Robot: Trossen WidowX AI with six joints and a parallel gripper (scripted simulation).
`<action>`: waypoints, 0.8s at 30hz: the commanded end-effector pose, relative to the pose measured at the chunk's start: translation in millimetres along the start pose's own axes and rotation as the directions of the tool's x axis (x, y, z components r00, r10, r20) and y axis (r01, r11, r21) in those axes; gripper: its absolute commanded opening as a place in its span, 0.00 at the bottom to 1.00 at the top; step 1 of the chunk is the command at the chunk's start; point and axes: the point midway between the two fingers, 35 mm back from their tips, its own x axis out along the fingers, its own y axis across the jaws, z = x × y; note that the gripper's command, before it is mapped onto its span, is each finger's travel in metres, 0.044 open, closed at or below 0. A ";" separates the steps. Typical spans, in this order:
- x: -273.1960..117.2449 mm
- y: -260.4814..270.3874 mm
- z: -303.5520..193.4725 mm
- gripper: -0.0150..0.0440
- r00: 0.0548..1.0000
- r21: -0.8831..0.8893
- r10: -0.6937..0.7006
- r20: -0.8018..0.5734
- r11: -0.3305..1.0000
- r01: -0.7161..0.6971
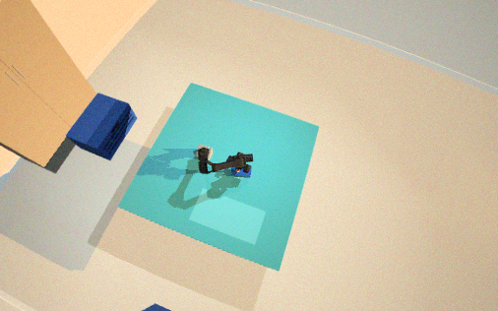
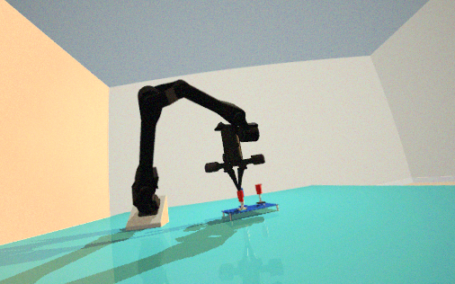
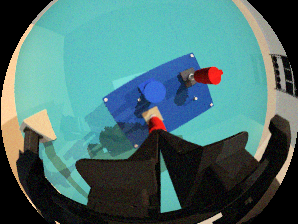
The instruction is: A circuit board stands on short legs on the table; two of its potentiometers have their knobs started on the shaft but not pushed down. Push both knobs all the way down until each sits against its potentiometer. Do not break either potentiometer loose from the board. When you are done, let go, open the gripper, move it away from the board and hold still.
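The blue circuit board (image 1: 245,173) (image 2: 255,208) (image 3: 175,111) stands on short legs on the teal table. One red knob (image 2: 240,197) (image 3: 156,125) stands above a tan potentiometer (image 3: 150,113); a short pale length shows beneath it in the exterior view. The other red knob (image 2: 258,189) (image 3: 208,75) is upright above a dark grey potentiometer (image 3: 187,76), with bare shaft between them. My gripper (image 2: 240,189) (image 3: 157,133) is shut, with nothing between its fingers. Its tips are at the top of the first knob; exact contact is hidden.
A blue round-topped part (image 3: 153,91) stands on the board beside the tan potentiometer, close to my fingertips. The arm's pale base (image 2: 162,213) (image 3: 40,125) is on the table (image 1: 269,133) (image 2: 358,234), left of the board in the exterior view.
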 end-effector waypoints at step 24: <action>15.9 -2.1 -2.3 0.25 1.000 0.015 0.007 -0.008 1.000 -0.007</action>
